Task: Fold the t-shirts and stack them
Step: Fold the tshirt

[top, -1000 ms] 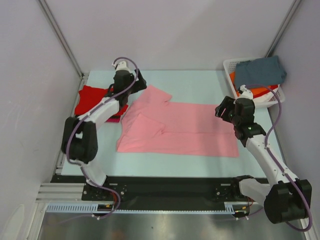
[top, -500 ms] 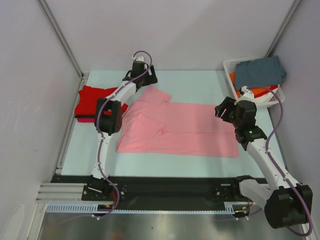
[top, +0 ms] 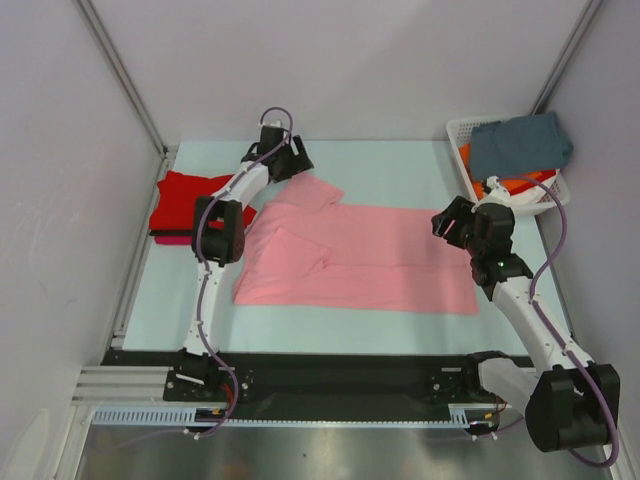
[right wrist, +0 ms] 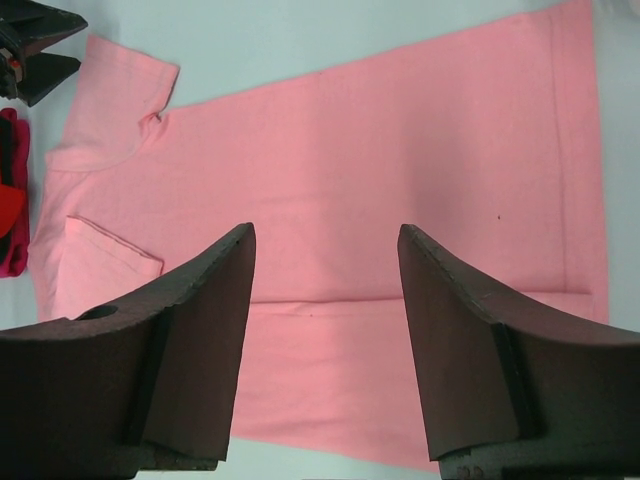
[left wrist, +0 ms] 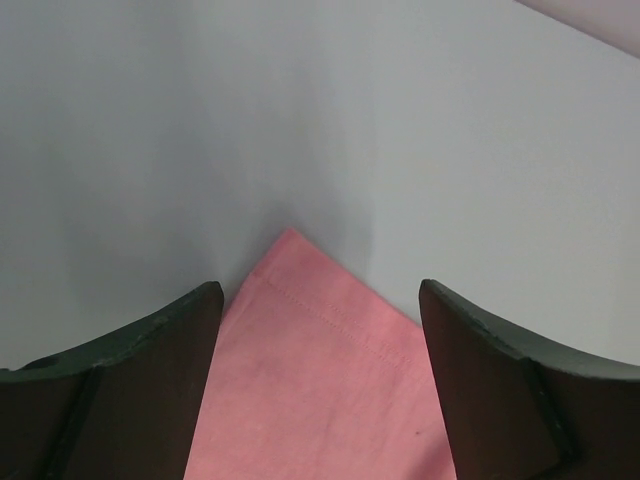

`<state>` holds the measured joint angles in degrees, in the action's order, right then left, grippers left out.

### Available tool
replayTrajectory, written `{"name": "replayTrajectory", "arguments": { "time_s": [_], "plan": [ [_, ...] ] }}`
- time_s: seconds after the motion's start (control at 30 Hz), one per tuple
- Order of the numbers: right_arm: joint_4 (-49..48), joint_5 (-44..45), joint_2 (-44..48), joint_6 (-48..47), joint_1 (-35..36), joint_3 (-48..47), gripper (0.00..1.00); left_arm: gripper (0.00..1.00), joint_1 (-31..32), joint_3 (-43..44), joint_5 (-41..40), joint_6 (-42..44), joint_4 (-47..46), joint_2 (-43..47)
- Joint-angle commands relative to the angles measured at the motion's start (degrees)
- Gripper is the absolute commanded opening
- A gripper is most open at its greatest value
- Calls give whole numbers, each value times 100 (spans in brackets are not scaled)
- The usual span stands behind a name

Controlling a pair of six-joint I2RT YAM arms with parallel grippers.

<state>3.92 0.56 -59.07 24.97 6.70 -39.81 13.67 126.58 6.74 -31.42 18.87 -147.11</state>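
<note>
1. The light pink t-shirt [top: 360,258] lies flat on the worktop [top: 400,170]. Its neck end points toward the left arm's side and its hem toward the right arm's side.
2. The near sleeve of the light pink t-shirt is folded in onto the body. The far sleeve lies spread outward.
3. The left gripper [top: 297,158] sits at the tip of that far sleeve. Its fingers [left wrist: 150,400] are spread, and the sleeve corner shows between them in the left wrist view. No cloth is pinched. Whether the fingers touch the cloth cannot be told.
4. The right gripper [top: 447,218] hangs above the hem end of the light pink t-shirt. Its fingers [right wrist: 470,360] are part open and hold nothing.
5. A folded red t-shirt [top: 190,198] lies just beside the neck end of the light pink t-shirt. It rests on a magenta t-shirt [right wrist: 12,262], of which only an edge shows.
6. A white basket [top: 455,135] stands beyond the far hem corner of the light pink t-shirt. It holds a slate grey-blue t-shirt [top: 520,143] on top of an orange t-shirt [top: 520,183].
</note>
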Motion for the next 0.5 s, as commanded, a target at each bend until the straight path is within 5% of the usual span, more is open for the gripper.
{"name": "replayTrajectory", "arguments": {
  "time_s": [0.0,0.23,0.47],
  "plan": [
    [-252,-196,-78,78,-90,-9,63,84,-75,297,337,-268,169,-178],
    [-260,-302,-70,183,-292,53,63,69,-75,314,565,-312,257,-327],
    [-94,-355,-517,149,-354,-149,61,34,-101,367,618,-180,240,-406]
  ]
}}
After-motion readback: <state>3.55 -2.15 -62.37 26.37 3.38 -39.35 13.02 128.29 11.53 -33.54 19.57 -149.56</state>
